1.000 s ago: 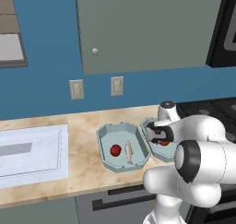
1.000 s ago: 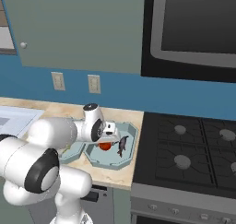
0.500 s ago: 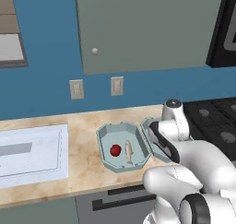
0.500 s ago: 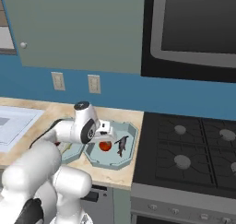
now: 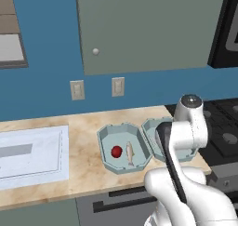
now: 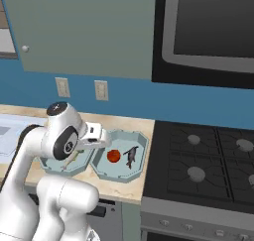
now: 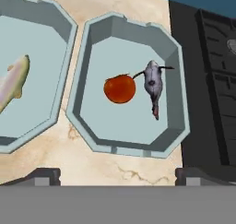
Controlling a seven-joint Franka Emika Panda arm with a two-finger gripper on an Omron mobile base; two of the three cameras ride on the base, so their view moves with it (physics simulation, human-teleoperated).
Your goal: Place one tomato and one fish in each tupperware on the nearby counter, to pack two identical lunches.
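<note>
The counter (image 7: 115, 6) is finished as light beige stone, veined and matt. The two tupperware containers (image 7: 131, 147) (image 5: 108, 162) are rendered as smooth, matt, pale teal-grey plastic. A smooth, slightly glossy red-orange skin is shown on the tomato (image 7: 120, 89), and a mottled grey-white skin on the fish (image 7: 152, 84) beside it; the other fish (image 7: 11, 82) is seen in pale tan with a soft sheen. The stove top (image 6: 208, 160) is given a black, matt, metal-like surface. The cabinet door (image 5: 148, 29) is finished flat grey-green, and the sink (image 5: 32, 150) matt white.
</note>
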